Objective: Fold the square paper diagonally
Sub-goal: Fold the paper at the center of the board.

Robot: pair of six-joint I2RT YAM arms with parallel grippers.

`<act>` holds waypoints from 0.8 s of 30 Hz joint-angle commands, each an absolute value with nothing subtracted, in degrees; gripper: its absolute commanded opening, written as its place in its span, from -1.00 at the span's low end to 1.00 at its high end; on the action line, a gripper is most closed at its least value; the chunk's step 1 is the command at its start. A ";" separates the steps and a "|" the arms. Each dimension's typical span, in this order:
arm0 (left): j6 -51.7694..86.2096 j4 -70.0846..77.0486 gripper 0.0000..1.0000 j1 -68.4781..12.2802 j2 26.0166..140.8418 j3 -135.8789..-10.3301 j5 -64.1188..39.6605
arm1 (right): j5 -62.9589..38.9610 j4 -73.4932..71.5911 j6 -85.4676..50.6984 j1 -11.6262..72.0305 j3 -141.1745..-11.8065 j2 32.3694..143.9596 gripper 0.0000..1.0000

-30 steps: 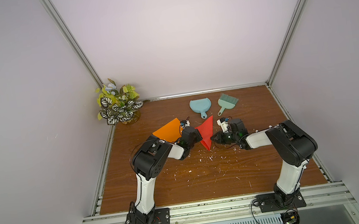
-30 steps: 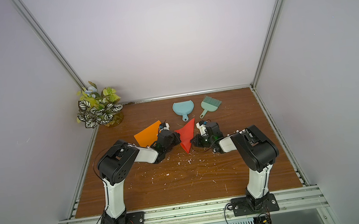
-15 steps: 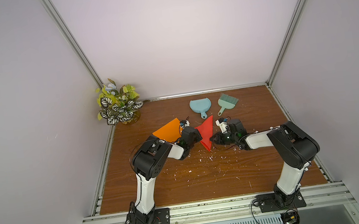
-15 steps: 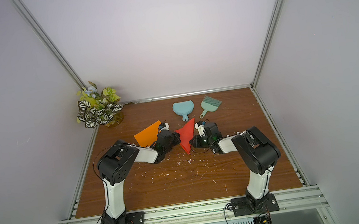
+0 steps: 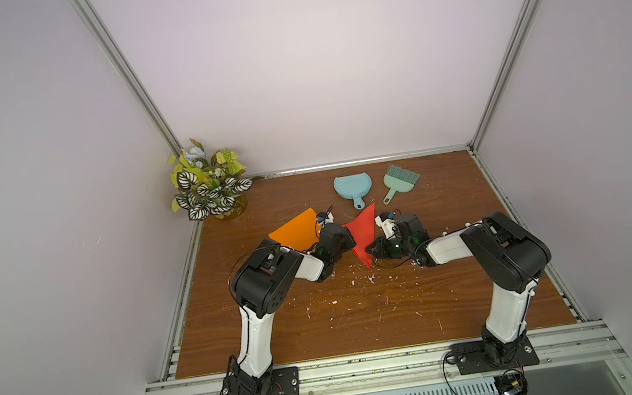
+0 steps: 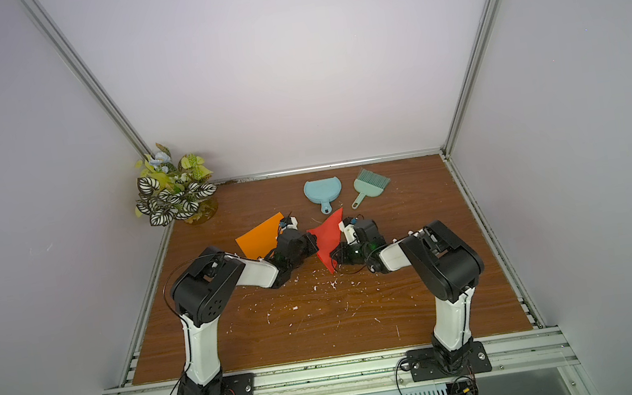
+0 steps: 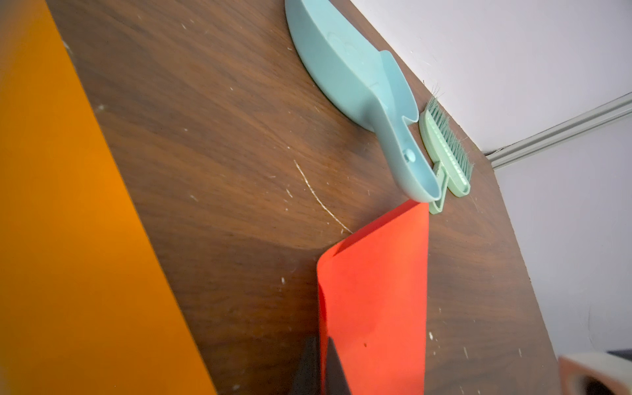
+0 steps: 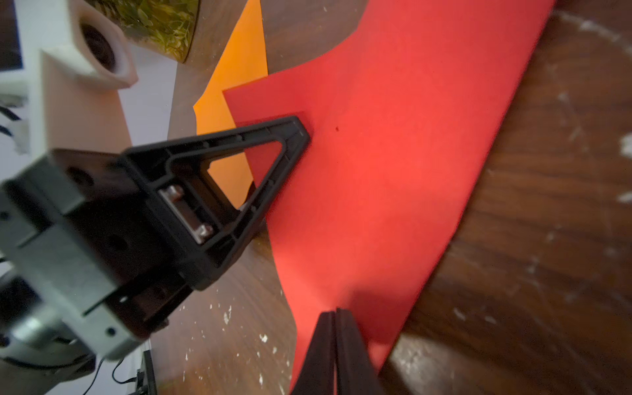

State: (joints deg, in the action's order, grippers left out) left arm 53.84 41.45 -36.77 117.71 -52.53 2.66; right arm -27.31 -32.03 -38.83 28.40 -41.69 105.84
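Red paper (image 5: pixel 365 233) between grippers, pointing at near table edge; left gripper (image 7: pixel 319 366) pinches it, right gripper (image 8: pixel 337 331) closed against it.

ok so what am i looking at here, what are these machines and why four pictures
Two robot arms, the left arm and the right arm, stand at a wooden table. Two pictures look down from above; two come from cameras on the arms' wrists. On the table lie a red paper folded to a triangle, an orange paper, a blue dustpan, a green brush, a plant and white scraps. The left hand is shut on the red paper's corner. The right hand is shut at its edge; whether it pinches, I cannot tell.
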 commanded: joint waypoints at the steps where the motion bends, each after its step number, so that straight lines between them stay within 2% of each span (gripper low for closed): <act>1: 54.27 39.78 -0.98 -36.34 118.60 -51.33 2.55 | -26.81 -30.54 -38.19 29.40 -40.02 104.93 -0.83; 24: 54.14 40.69 -0.98 -35.68 118.93 -50.70 3.35 | -28.94 -27.44 -36.68 32.68 -31.55 96.59 -0.83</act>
State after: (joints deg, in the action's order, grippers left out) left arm 54.04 42.30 -36.62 117.73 -52.16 2.63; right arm -27.49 -32.01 -38.26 32.14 -32.32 97.93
